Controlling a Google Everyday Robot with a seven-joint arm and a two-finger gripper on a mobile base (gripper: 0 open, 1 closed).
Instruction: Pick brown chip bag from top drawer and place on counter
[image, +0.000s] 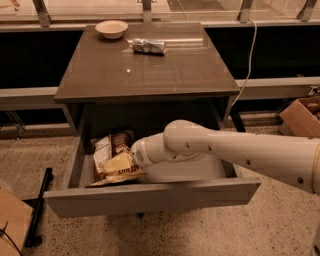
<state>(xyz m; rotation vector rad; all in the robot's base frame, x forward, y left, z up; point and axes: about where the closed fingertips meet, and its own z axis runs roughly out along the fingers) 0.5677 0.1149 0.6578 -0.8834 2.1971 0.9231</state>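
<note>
The top drawer (150, 197) stands pulled open under the counter (150, 65). The brown chip bag (114, 160) lies crinkled in the drawer's left part, brown and tan-yellow with dark lettering and a white label. My white arm reaches in from the right, down into the drawer. My gripper (131, 159) is at the bag's right edge, over its tan-yellow part; its pale yellow fingertips show in front of the wrist.
On the counter a small beige bowl (111, 28) sits at the back left and a silver foil packet (148, 46) at the back middle. A cardboard box (302, 116) stands on the floor at the right. A black bar (39, 207) lies on the floor at the left.
</note>
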